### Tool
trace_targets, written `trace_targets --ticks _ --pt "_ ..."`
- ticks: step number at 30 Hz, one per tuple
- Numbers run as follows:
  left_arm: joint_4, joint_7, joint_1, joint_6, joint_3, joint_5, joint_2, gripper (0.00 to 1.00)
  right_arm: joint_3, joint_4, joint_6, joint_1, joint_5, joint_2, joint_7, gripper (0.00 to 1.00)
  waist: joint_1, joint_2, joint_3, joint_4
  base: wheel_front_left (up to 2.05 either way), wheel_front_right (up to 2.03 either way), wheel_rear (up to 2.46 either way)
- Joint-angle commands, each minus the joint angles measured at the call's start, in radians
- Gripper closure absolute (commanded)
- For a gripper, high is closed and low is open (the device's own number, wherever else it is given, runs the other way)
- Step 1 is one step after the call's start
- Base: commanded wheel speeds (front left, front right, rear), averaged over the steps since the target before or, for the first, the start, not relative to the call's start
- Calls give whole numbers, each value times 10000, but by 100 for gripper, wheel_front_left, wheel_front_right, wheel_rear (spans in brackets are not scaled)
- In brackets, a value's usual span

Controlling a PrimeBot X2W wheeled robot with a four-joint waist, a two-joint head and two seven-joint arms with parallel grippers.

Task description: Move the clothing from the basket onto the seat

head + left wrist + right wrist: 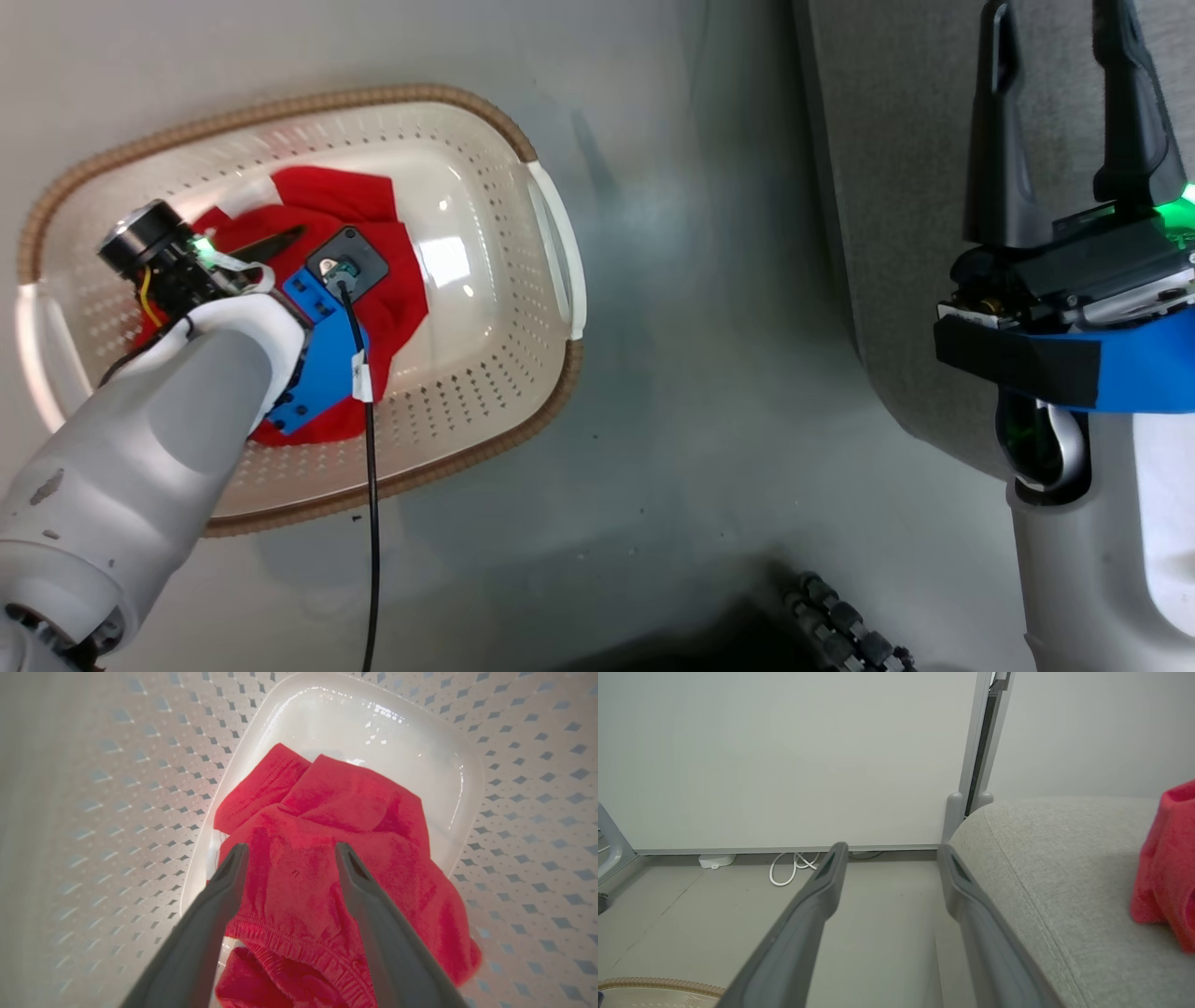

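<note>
Red cloth tells the score. One red garment (1167, 868) lies on the seat (1064, 858), at the right edge of the right wrist view, so I judge that part done. A second garment (327, 826), with a gathered elastic band, is bunched on the bottom of the basket (280, 107), which stands on the floor (728, 373) near the seat; that piece is left to move.

The left gripper (290, 849) is down inside the basket with its fingers spread apart over the cloth, holding nothing. Whether the tips touch the fabric I cannot tell. The right gripper (891, 848) is likewise parted and empty, poised by the seat's rounded edge. Roughly half done by my reckoning — grasp, lift and carry across remain.

No brand, numeral or lettering can be read on either garment — a white tag (362, 381) on the black cable (372, 523) is too small to read.
</note>
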Motion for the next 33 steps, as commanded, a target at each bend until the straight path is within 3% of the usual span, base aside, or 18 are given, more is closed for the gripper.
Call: trace_targets --ticks 1,12,19,21,27,33 --pt "143 363 -178 -2 -33 215 116 0 55 -245 1 -222 60 14 -4 0 -2 0 618 -231 0 0 0" --pt "725 977 -632 -2 -36 339 332 0 6 -996 1 73 102 14 -4 0 -2 0 1508 -415 0 0 0" --pt "1235 1356 -686 -4 -39 704 64 0 -120 -1184 1 227 -39 14 -5 0 -2 0 1657 -329 0 0 0" --pt "1251 1321 -751 -4 -36 791 -93 100 -168 -1180 1 234 -74 14 -5 0 -2 0 1634 -263 0 0 0" --pt "1285 1612 -733 -4 -37 837 -660 100 -243 -1169 1 210 -234 12 -4 0 -2 0 1412 -38 0 0 0" --pt "1226 1129 -550 -4 73 379 -962 100 -336 -1069 1 238 -344 12 -5 0 -2 0 984 174 0 0 0"
